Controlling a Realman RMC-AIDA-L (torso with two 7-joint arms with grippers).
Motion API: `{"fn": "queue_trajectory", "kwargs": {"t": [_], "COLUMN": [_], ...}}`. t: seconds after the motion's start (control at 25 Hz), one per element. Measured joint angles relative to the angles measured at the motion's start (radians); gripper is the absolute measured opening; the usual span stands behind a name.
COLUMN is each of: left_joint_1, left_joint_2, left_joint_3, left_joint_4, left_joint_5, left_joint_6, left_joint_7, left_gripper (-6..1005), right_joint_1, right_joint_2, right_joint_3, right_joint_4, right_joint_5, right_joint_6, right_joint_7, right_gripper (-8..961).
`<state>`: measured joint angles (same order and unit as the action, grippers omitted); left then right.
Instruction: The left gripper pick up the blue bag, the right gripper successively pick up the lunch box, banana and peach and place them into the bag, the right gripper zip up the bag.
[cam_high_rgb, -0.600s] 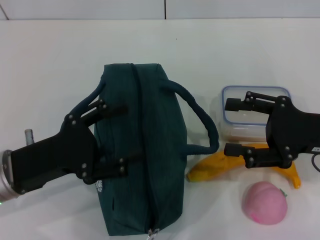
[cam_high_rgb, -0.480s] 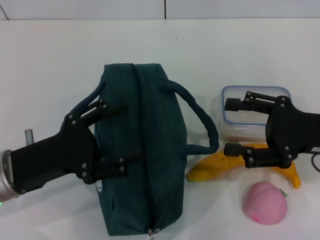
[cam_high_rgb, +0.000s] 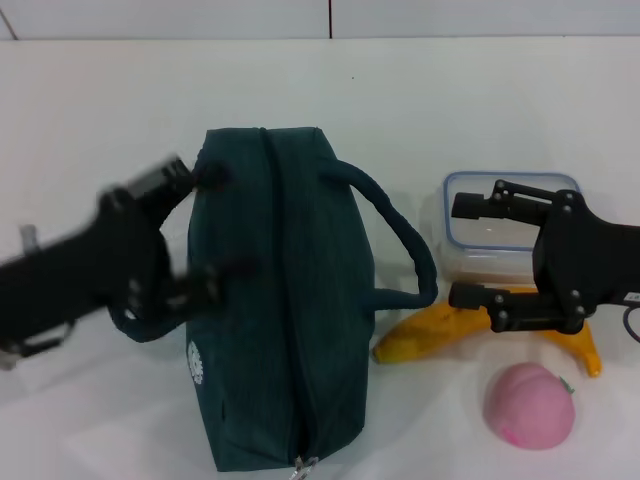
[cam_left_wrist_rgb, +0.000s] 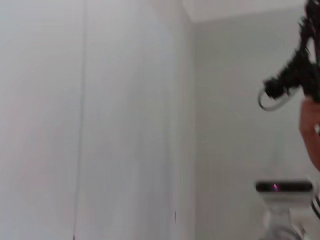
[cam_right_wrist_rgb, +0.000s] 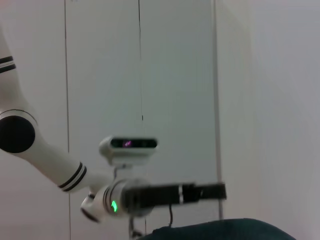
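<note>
At the lower right of the head view the peach (cam_high_rgb: 528, 405) lies on the white tabletop (cam_high_rgb: 450, 110), with the banana (cam_high_rgb: 440, 333) just above it. Over the banana hovers the right tool (cam_high_rgb: 464, 250), its fingers spread apart and holding nothing. Behind it, at middle right, sits the lunch box (cam_high_rgb: 508, 238). The blue bag (cam_high_rgb: 285, 300) lies zipped in the centre. At its left side is the blurred left tool (cam_high_rgb: 205, 225); it is open and does not grip the handle.

Blue bag (cam_high_rgb: 290, 300) zipped, left hand (cam_high_rgb: 205, 225) at handle, right hand (cam_high_rgb: 470, 250) open over lunch box (cam_high_rgb: 470, 195)
</note>
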<state>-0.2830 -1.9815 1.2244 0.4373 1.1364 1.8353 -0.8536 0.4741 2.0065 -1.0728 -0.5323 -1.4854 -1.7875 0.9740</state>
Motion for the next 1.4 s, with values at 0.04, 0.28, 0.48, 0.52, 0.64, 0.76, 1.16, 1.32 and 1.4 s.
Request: {"fn": "queue_trajectory", "kwargs": {"t": [0.04, 0.28, 0.48, 0.52, 0.64, 0.76, 1.16, 1.32, 1.4], "left_joint_1": [0.009, 0.035, 0.029, 0.030, 0.041, 0.051, 0.045, 0.040, 0.036], "left_joint_2": [0.001, 0.013, 0.002, -0.002, -0.019, -0.058, -0.099, -0.100, -0.100], "left_joint_3": [-0.026, -0.194, -0.343, -0.351, -0.355, -0.356, -0.357, -0.358, -0.358], "left_joint_4": [0.044, 0.316, 0.526, 0.559, 0.634, 0.665, 0.660, 0.659, 0.659], "left_joint_5": [0.005, 0.103, 0.291, 0.320, 0.405, 0.510, 0.595, 0.596, 0.593], "left_joint_6": [0.000, -0.008, -0.009, -0.009, -0.008, -0.008, -0.021, -0.026, -0.027], "left_joint_7": [-0.068, -0.528, -0.885, -0.925, -0.998, -1.009, -1.015, -1.034, -1.049], "left_gripper": [873, 873, 873, 872, 872, 872, 802, 784, 773], "right_joint_1": [0.000, 0.000, 0.004, 0.004, 0.004, 0.005, 0.015, 0.016, 0.015], "right_joint_2": [0.000, 0.000, 0.000, 0.000, 0.000, 0.000, 0.003, 0.004, 0.004], "right_joint_3": [0.001, 0.004, 0.006, 0.006, 0.007, 0.007, -0.001, -0.001, -0.001], "right_joint_4": [0.000, 0.000, -0.002, -0.005, -0.015, -0.021, -0.024, -0.025, -0.024], "right_joint_5": [0.000, 0.007, 0.009, 0.009, 0.010, 0.010, 0.010, 0.010, 0.010], "right_joint_6": [0.000, 0.000, 0.000, 0.000, 0.001, 0.001, 0.001, 0.001, 0.001], "right_joint_7": [0.000, 0.000, 0.000, 0.001, 0.009, 0.013, 0.015, 0.023, 0.024], "right_gripper": [801, 798, 795, 795, 793, 791, 786, 784, 783]}}
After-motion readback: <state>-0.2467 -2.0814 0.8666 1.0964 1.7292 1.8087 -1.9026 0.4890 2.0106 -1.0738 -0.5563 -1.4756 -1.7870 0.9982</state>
